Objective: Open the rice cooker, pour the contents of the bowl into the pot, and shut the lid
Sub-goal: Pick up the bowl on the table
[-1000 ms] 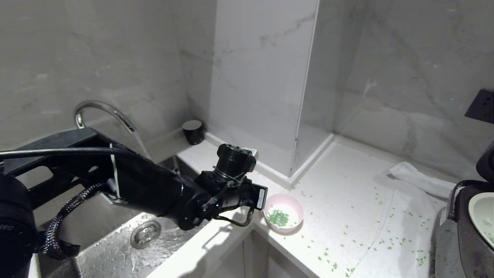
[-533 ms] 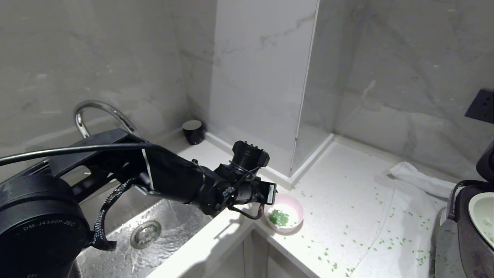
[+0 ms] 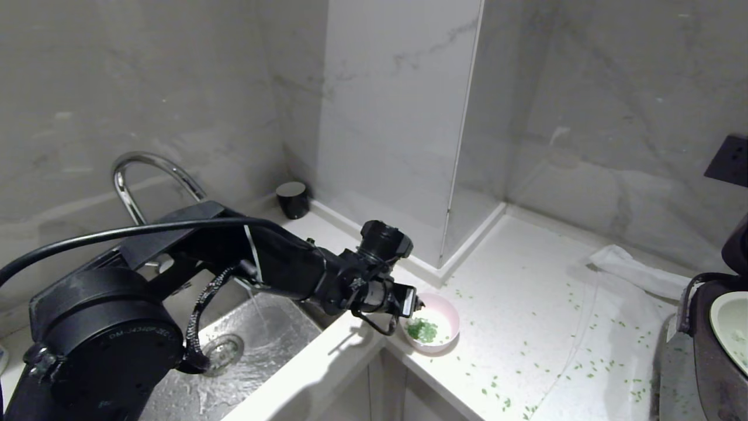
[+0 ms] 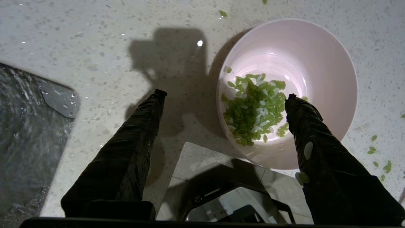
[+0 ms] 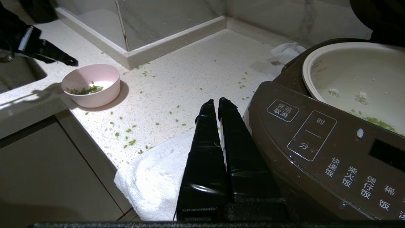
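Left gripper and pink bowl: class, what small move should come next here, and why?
Probably lower the left gripper a little and close on the bowl's near rim. Its fingers are spread, one over the counter outside the bowl, the other above the green bits inside, and nothing is gripped yet. The cooker's pot stands open, so the bowl must be lifted next.

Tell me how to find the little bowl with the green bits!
Start at the steel sink with the curved tap. On the white counter just right of it, near the front edge, sits the pink bowl. It is the only pink thing there, with chopped green bits inside.
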Available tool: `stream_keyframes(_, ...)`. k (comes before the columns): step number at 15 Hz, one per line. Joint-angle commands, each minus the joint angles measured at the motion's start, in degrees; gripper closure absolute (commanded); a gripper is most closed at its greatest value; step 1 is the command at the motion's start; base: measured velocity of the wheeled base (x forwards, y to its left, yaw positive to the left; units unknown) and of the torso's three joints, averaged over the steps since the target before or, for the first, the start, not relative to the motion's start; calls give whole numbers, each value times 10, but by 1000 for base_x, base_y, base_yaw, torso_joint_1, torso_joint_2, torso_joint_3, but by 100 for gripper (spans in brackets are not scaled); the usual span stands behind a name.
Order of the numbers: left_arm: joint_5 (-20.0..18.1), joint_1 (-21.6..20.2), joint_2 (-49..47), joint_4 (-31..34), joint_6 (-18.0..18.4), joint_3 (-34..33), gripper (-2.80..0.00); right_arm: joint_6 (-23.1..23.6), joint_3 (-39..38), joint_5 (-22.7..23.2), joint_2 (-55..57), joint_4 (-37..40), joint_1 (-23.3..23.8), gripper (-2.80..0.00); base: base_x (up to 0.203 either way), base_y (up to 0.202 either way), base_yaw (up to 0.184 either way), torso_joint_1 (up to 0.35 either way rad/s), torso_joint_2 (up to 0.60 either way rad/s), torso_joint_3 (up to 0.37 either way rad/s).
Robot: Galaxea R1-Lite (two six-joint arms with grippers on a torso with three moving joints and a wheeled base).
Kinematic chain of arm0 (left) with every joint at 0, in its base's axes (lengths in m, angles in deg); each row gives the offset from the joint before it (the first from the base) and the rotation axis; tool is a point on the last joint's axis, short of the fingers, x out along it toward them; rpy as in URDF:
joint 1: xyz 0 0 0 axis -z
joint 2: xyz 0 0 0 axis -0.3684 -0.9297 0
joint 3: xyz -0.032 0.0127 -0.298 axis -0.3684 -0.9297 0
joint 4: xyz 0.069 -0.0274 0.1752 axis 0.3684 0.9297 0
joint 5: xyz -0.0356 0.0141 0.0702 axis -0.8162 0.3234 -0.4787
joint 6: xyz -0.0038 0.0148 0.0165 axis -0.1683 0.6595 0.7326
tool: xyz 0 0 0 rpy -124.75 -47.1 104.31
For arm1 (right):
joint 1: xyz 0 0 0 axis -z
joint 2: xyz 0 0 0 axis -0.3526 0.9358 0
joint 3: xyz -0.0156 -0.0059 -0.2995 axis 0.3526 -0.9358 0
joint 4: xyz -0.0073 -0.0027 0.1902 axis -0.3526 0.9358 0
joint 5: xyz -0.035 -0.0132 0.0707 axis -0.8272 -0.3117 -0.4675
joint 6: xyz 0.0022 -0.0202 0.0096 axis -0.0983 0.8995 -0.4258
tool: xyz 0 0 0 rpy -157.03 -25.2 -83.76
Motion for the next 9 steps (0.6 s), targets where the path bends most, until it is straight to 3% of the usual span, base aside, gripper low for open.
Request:
stream_keyframes(1, 1, 4, -35, 1, 0, 19, -280, 0, 0, 0, 0, 0, 0, 0, 0, 0, 0, 0, 0, 0)
stream_keyframes(9, 2, 22, -89, 0, -1, 55, -280, 0, 0, 0, 0, 0, 0, 0, 0, 0, 0, 0, 0, 0)
